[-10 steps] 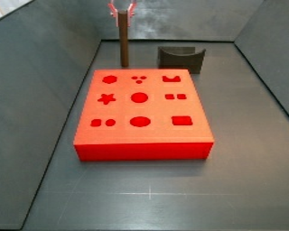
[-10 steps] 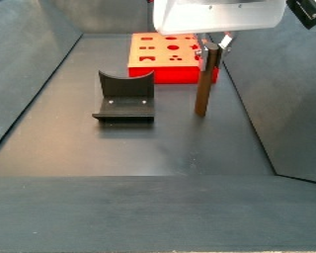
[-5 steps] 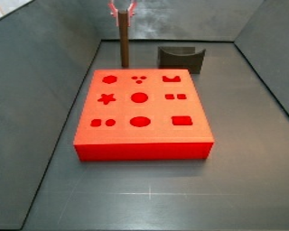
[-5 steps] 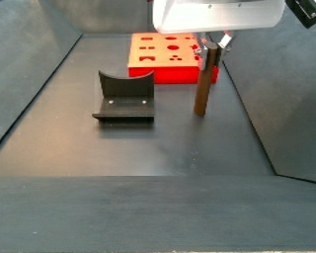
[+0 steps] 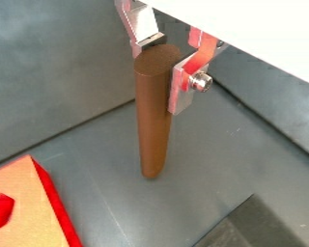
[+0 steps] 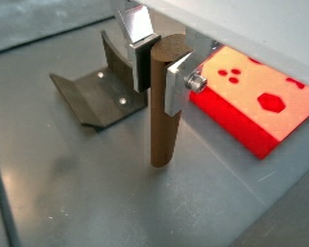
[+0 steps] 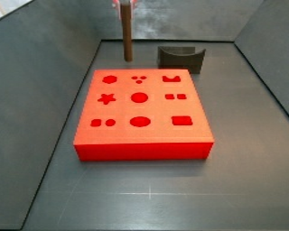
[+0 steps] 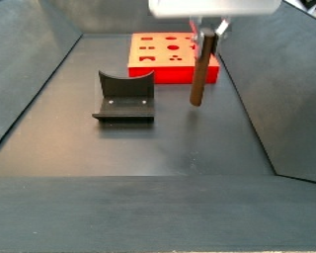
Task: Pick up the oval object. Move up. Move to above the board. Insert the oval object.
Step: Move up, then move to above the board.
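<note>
The gripper (image 5: 168, 60) is clamped on the top of the oval object (image 5: 152, 121), which hangs upright in both wrist views, the board (image 6: 258, 102) lying just beside it and the fixture (image 6: 103, 89) behind. In a side view the oval object (image 7: 125, 32) stands behind the board (image 7: 141, 113). In a side view the gripper (image 8: 211, 30) holds it beside the board's corner, its lower end clear of the counter (image 8: 147, 158).

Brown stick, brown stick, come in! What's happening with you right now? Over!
Gripper shut on the oval object, beside the board. Peg upright, off the floor. Holder block apart; nothing blocks the board.
</note>
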Robot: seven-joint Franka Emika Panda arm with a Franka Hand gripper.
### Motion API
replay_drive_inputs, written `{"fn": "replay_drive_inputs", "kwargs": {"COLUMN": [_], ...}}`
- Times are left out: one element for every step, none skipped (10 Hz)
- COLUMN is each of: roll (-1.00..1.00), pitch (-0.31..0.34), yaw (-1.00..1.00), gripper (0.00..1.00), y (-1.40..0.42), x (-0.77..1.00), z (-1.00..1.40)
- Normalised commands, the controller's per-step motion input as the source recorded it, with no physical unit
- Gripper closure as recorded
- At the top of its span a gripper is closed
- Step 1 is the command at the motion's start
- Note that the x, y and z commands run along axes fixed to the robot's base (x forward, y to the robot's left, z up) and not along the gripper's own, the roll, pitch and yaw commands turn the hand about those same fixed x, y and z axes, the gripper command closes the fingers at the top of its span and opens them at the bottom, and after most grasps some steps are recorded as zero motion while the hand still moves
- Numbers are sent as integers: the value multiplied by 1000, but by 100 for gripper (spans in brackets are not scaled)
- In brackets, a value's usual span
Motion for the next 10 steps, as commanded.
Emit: {"fn": "replay_drive_inputs", "kwargs": {"roll": [-17,-25,-29,356,351,282,213,160,-195,-218], "pitch": [51,63,70,93,104,162,144,94,281,254], "yaw": [21,17,15,103,98,70,57,53,-944,-879], "gripper": [100,100,100,100,100,100,100,100,100,100], "y": [21,16,13,698,680,438,223,91,-1000,-1000], "x": [-3,5,12,480,465,293,184,72,74,70], "z": [495,326,211,956,920,699,489,231,286,275]}}
